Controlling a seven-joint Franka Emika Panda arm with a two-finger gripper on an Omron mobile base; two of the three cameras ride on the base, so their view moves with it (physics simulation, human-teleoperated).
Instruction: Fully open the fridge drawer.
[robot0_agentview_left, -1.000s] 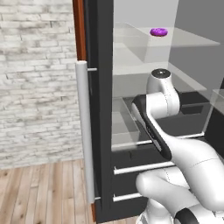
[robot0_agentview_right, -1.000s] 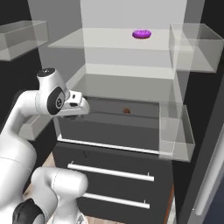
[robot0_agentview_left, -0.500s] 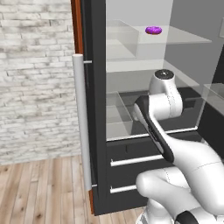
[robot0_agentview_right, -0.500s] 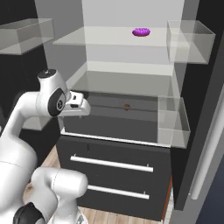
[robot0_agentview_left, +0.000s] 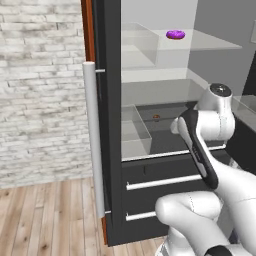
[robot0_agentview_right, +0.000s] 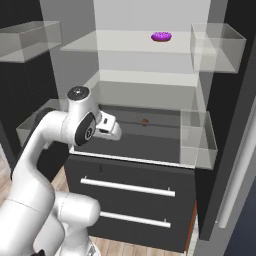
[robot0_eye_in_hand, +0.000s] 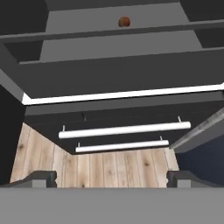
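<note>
The fridge drawer (robot0_agentview_right: 145, 142) is seen still pushed in, set back inside the open fridge, whose pale strip (robot0_eye_in_hand: 122, 94) runs the width of the front edge just above the two dark drawer fronts with long silver bar handles (robot0_agentview_right: 127, 187). A small reddish-brown object (robot0_agentview_right: 145, 121) is seen lying near the back edge of the tray. The gripper (robot0_eye_in_hand: 111, 179) is held in front of the drawer near the middle of its width, pointed downward at the strip and the wooden floor (robot0_eye_in_hand: 105, 166) beyond; its fingertips (robot0_eye_in_hand: 41, 178) are spread wide apart and nothing is held between them. Whether the hand is touching the tray cannot be settled from the base views, where the wrist blocks the contact point. The risk is judged to lie in the grip: with the jaws spread and no hold on the drawer, a pull could slip off the thin edge and leave the drawer only partly out. A pull applied toward one corner could also skew the wide tray on its runners and jam it. The clear bin (robot0_agentview_right: 197, 140) on the right door is set close beside the drawer's right edge, and a skewed tray could be caught there.
</note>
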